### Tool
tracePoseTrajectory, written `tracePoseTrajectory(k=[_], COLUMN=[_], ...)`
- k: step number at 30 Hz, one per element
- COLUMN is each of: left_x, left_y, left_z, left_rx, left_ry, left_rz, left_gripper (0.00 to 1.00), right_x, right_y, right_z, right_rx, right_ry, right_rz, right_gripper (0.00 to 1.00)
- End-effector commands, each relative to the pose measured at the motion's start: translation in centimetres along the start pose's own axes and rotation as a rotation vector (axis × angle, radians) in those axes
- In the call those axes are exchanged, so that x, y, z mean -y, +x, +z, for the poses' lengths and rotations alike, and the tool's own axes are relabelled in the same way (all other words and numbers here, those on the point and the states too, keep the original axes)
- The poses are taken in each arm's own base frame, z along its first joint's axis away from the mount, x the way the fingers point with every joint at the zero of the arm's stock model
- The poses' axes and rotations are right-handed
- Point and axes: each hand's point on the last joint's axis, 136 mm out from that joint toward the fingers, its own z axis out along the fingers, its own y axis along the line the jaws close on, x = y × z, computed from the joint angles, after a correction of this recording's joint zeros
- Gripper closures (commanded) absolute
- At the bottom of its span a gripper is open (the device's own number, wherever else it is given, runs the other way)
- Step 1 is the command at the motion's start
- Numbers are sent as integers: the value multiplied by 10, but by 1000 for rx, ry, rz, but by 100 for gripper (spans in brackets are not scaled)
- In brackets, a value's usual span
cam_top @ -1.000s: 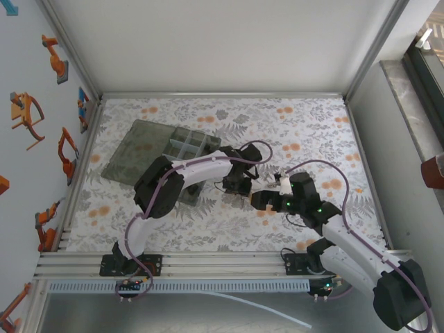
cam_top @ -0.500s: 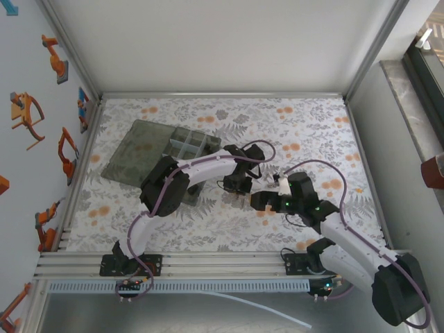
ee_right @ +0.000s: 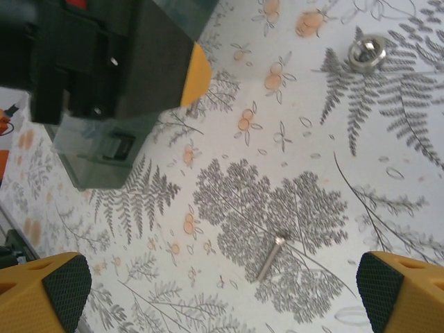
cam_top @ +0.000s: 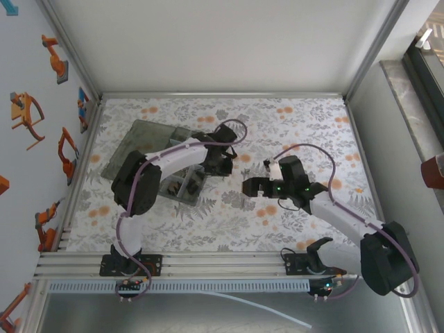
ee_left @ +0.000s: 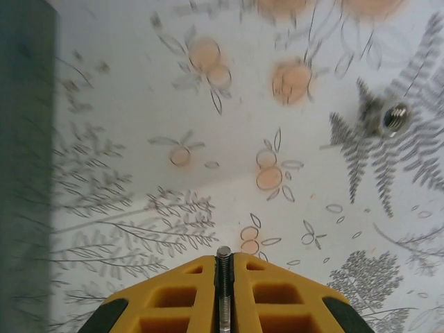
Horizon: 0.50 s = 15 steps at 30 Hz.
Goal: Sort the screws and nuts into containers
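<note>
My left gripper (ee_left: 224, 262) is shut on a silvery screw (ee_left: 223, 277), which stands lengthwise between the yellow fingers with its threaded end poking out. In the top view the left gripper (cam_top: 211, 161) hangs at the right edge of the smoky-grey organizer box (cam_top: 182, 187) with its containers. My right gripper (ee_right: 222, 298) is open above the floral cloth, with a second silvery screw (ee_right: 270, 257) lying loose between and just ahead of its fingertips. A silvery nut (ee_right: 365, 53) rests on the cloth farther off, and the nut (ee_left: 395, 118) also shows in the left wrist view.
The box's flat lid (cam_top: 139, 147) lies open to the left of the compartments. In the right wrist view the left gripper's black body (ee_right: 104, 55) hangs over the box corner (ee_right: 104, 159). A metal frame rail (cam_top: 208, 263) runs along the near edge.
The left jaws have closed on the screw, and that gripper has moved left and back toward the box. The right gripper has shifted slightly left and stayed open.
</note>
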Motion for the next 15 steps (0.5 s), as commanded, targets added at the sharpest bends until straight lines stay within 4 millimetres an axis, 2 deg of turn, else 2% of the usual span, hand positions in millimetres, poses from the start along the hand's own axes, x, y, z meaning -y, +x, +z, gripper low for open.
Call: tracePoseTrajectory(k=[1,6,9,11,15], left_x=[-13,-82,-112,-127,-135], left_y=[-30,-48,-55,-58,-67], left_z=[-43,-64,-69,-66,-52], left_rx=[120,170,188,177,168], left_ry=[40,-45,-93,-114,-93], left_rz=[18,-50,-57,-61,-68], left_gripper=[94,94,94,94,94], right_x=[-19,-42,-56,-61,-69], right_y=[-28,-51,-63,-68,-70], right_z=[8,26,33,38,43], right_rx=[38,22,24,29,29], right_ry=[-64,-115,-143,-163,-191], right_rz=[-53,-87,-104,-98,-88], right_gripper=[1,1,1,1,1])
